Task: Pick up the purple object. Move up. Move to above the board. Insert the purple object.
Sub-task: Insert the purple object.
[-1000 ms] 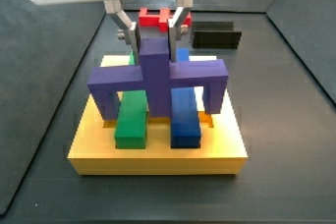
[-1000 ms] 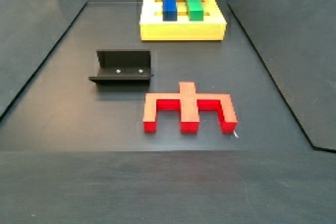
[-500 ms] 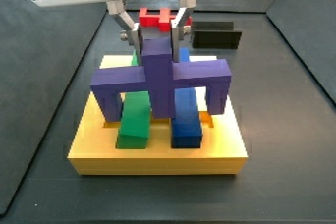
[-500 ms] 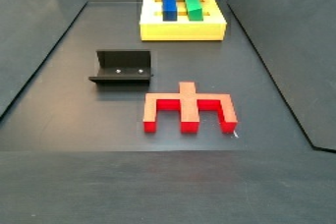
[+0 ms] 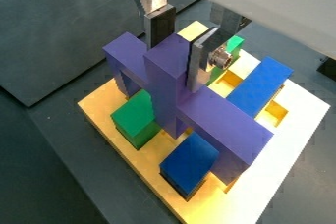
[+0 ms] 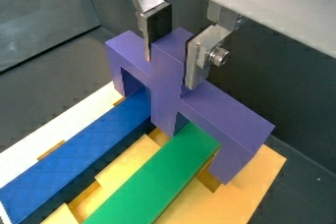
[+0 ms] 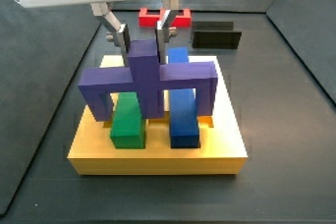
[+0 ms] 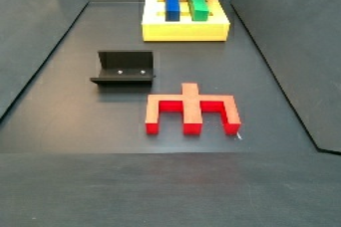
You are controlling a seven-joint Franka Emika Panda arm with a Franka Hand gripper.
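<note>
The dark grey matte floor [image 8: 80, 171] is taking up pretty much everything here, with dark sloping side walls [image 8: 27, 32] rising around it. Soft light is glancing off it, probably from overhead. The dark L-shaped fixture [image 8: 124, 70] is sitting on that floor.

Two wrist views close over the board, two fixed side views facing each other.

Both wrist views look steeply down past the pincer [image 5: 184, 39] onto the board [image 5: 121, 141]. A side view sits near the board [image 7: 157, 157], facing the fixture [image 7: 217, 37]; a side view looks from the opposite end, fixture [image 8: 124, 70] near, board [image 8: 185, 30] far.
</note>
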